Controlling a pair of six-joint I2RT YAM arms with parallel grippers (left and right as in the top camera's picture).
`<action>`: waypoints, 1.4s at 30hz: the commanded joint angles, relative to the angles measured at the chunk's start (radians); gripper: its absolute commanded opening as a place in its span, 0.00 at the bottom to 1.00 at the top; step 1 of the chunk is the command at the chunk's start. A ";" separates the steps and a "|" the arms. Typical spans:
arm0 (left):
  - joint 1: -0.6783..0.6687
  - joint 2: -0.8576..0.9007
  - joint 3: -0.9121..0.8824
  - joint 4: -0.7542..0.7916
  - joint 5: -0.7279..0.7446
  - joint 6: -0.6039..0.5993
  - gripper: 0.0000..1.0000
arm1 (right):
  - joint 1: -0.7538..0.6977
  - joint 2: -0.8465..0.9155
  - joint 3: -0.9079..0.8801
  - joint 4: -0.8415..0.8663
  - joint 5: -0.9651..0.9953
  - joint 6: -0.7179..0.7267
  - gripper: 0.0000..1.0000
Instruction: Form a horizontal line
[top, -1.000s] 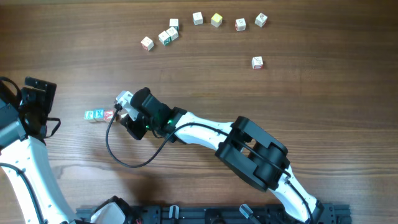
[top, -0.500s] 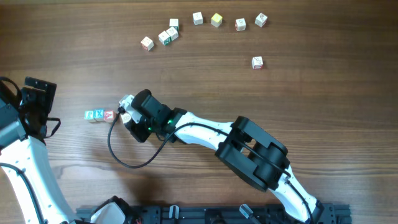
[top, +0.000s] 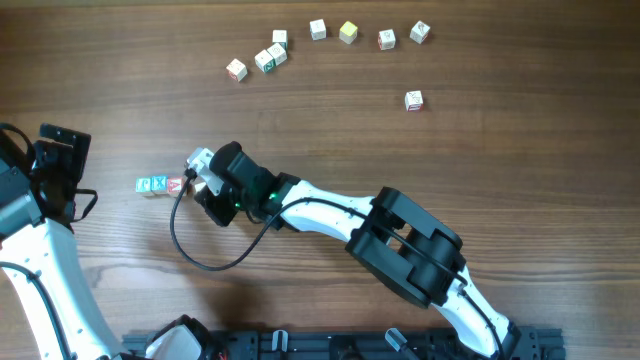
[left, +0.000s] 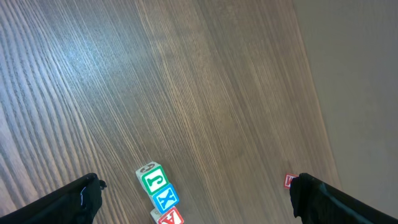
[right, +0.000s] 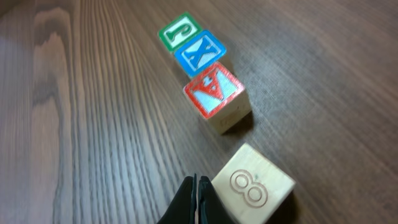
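The horizontal line (top: 158, 185) is a short row of three touching cubes at the table's left: green J (right: 178, 30), blue X (right: 200, 53) and red A (right: 215, 91). A pale cube with an 8 on top (right: 254, 183) lies loose a small gap from the red A, turned askew and off the row's axis (top: 199, 160). My right gripper (right: 196, 202) is shut with nothing between its fingers, its tips against that cube's left side (top: 197, 176). My left gripper (left: 199, 205) hangs open to the left of the row's green end (left: 152, 179), holding nothing (top: 60, 165).
Several loose alphabet cubes lie in an arc at the far side, from one at the left (top: 236, 69) to one at the right (top: 419, 33), with a single cube (top: 413, 99) nearer. The right arm (top: 400, 235) stretches across the table's middle.
Half a second ago the right gripper sat slightly further right and lower; it is back where it was a second ago. The three-cube row and the left arm have not moved.
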 joint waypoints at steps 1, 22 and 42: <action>0.004 -0.001 0.017 0.000 0.008 -0.009 1.00 | 0.010 0.005 0.005 -0.044 -0.052 -0.015 0.05; 0.004 -0.001 0.017 0.000 0.008 -0.009 1.00 | 0.016 0.039 0.005 0.005 0.034 -0.035 0.05; 0.004 -0.001 0.017 0.000 0.008 -0.009 1.00 | 0.015 0.047 0.005 0.043 0.072 -0.038 0.05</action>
